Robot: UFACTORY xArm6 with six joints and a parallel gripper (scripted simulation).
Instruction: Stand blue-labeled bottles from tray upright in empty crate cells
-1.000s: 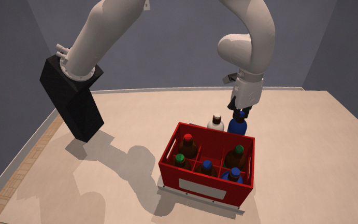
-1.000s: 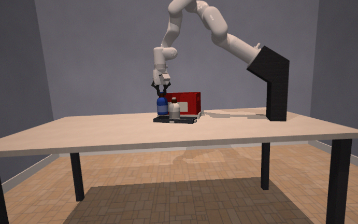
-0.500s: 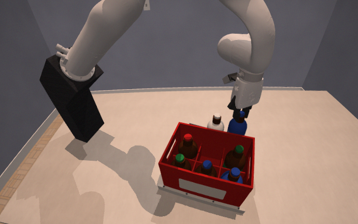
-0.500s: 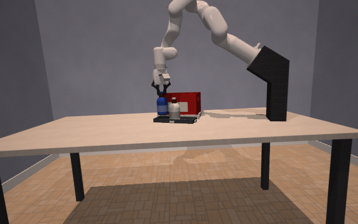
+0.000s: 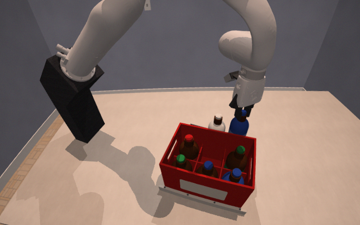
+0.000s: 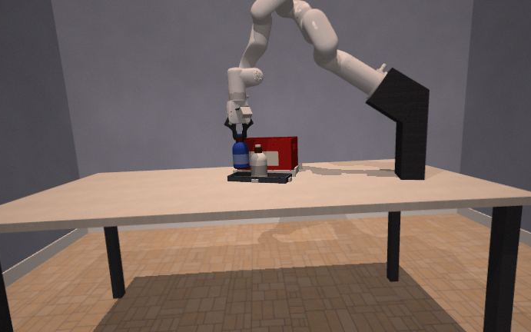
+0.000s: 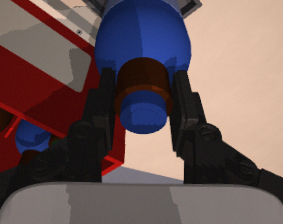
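Note:
My gripper (image 5: 241,111) (image 6: 240,134) (image 7: 143,87) is shut on the neck of a blue-labeled bottle (image 5: 238,126) (image 6: 240,156) (image 7: 144,30) with a blue cap. It holds the bottle upright a little above the dark tray (image 6: 277,177), just behind the red crate (image 5: 175,174) (image 6: 275,144) (image 7: 59,115). A white-labeled bottle (image 5: 216,124) (image 6: 258,164) stands upright on the tray beside it. The crate holds several upright bottles, among them a blue-labeled one (image 5: 235,175) at the front right. Its back middle cell (image 5: 213,148) is empty.
The arm's black base block (image 5: 72,106) (image 6: 411,124) stands on the table left of the crate in the top view. The crate sits on a grey base strip (image 5: 200,200). The tray lies right against the crate's far side.

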